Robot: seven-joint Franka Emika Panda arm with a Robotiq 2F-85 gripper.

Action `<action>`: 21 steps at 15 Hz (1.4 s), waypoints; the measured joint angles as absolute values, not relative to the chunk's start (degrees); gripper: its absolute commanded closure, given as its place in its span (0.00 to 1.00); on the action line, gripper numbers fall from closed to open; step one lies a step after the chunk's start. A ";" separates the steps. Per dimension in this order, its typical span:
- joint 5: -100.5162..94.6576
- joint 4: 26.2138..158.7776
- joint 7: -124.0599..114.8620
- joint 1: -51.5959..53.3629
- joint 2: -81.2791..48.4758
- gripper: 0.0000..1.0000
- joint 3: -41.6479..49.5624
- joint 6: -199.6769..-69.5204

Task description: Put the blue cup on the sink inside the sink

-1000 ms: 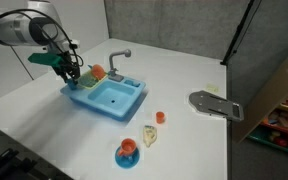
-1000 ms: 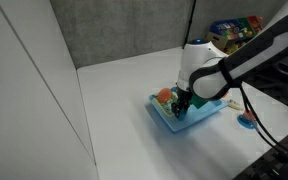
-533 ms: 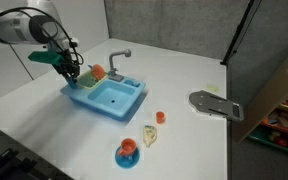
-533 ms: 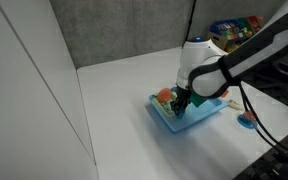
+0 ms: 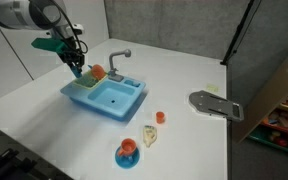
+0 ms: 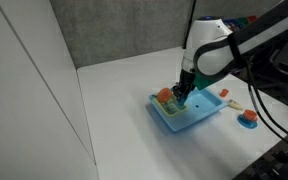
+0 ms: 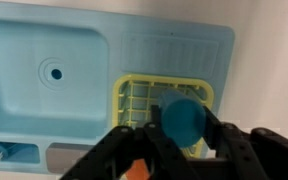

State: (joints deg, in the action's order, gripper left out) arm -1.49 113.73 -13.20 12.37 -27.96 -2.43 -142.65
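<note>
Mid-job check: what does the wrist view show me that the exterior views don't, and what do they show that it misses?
Wrist view only: the blue cup gripped in the claw, seen against the yellow rack. Exterior views only: the claw's height, hanging clear above the sink, and an orange cup on a blue plate off on the table. Shared: the sink, with the claw over its rack end rather than the basin.
</note>
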 measured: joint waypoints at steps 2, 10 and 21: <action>-0.89 112.91 -13.02 10.70 -27.80 0.83 -2.40 -141.23; 1.14 109.89 -11.60 4.22 -29.08 0.83 -1.53 -138.71; 2.85 107.02 -9.07 2.42 -33.55 0.59 -1.15 -138.71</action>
State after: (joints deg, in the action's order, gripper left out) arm 2.85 107.02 -9.07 2.42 -33.55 -1.15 -138.71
